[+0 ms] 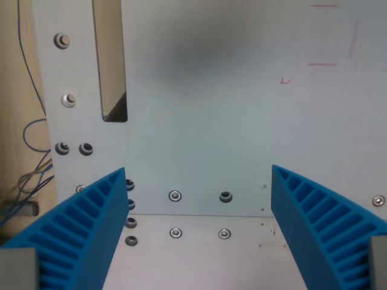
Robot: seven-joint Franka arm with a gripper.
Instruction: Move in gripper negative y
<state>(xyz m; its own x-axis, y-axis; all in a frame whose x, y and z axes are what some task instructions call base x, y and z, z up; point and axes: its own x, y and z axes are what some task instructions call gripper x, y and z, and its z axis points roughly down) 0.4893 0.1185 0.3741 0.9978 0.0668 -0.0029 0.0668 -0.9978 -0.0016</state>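
My gripper (198, 172) is open, its two blue ribbed fingers (91, 223) rising from the bottom corners of the wrist view with a wide gap and nothing between them. Below them lies a pale grey metal plate (230, 109) with screws (175, 196) and holes. No loose object shows between or near the fingers.
A long slot (110, 60) cuts the plate at the upper left. Bolts (61, 41) line the plate's left edge, and blue wires (33, 157) hang over a beige surface beyond it. A seam (199, 215) runs across between two rows of screws. Faint red marks (321, 64) sit upper right.
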